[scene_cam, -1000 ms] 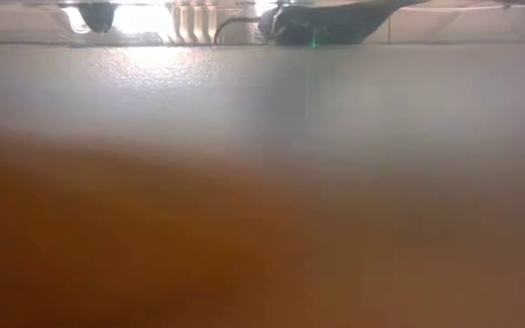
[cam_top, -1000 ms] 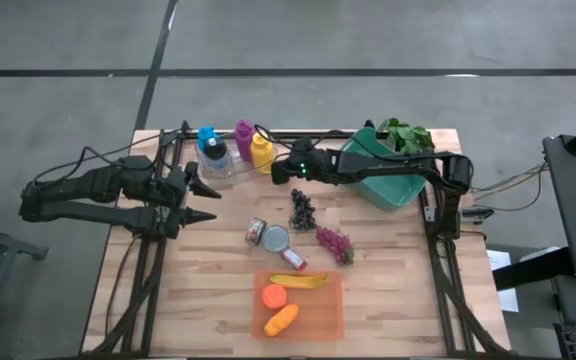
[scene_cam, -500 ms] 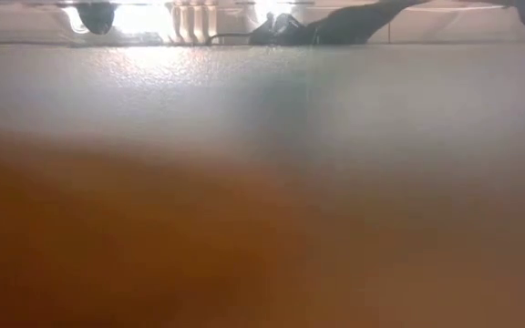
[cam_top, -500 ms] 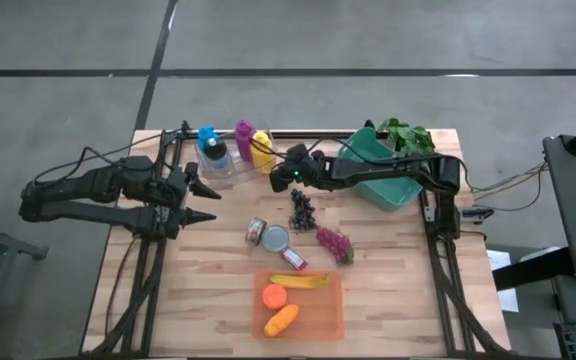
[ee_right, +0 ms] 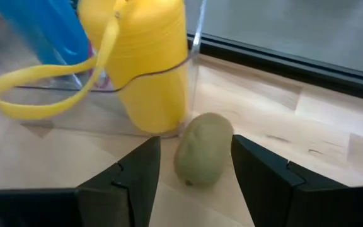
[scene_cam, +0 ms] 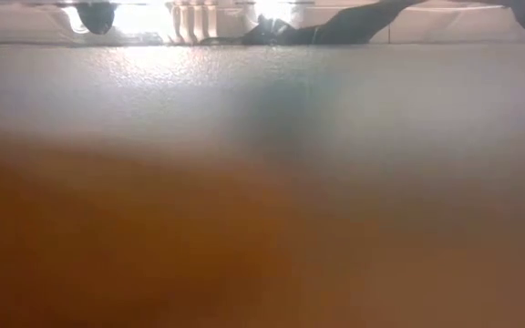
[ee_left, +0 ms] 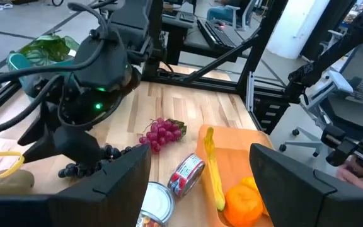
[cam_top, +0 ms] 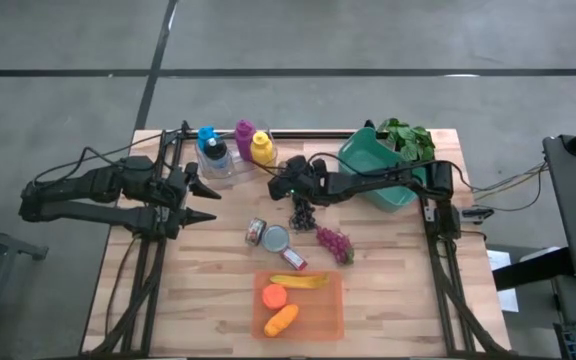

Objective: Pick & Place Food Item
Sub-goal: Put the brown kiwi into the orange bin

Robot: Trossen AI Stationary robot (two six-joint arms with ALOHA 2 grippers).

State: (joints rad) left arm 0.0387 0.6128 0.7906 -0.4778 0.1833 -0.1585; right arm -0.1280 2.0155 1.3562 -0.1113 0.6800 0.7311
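two dark fingers of the right gripper (ee_right: 191,173) stand apart, the kiwi (ee_right: 201,150) lying between and just ahead of them, beside the yellow bottle (ee_right: 145,60). it looks small, rounded and softish, so likely best taken across its middle. only the right wrist view shows it clearly. the left gripper (cam_top: 206,201) waits open.

The wooden worktop (cam_top: 208,290) carries an orange tray (cam_top: 328,315), a green bin (cam_top: 373,160) and bottles (cam_top: 238,145). Dark grapes (cam_top: 302,212), red grapes (cam_top: 334,243), cans (cam_top: 273,240) and a kiwi (ee_right: 201,157) lie on it.
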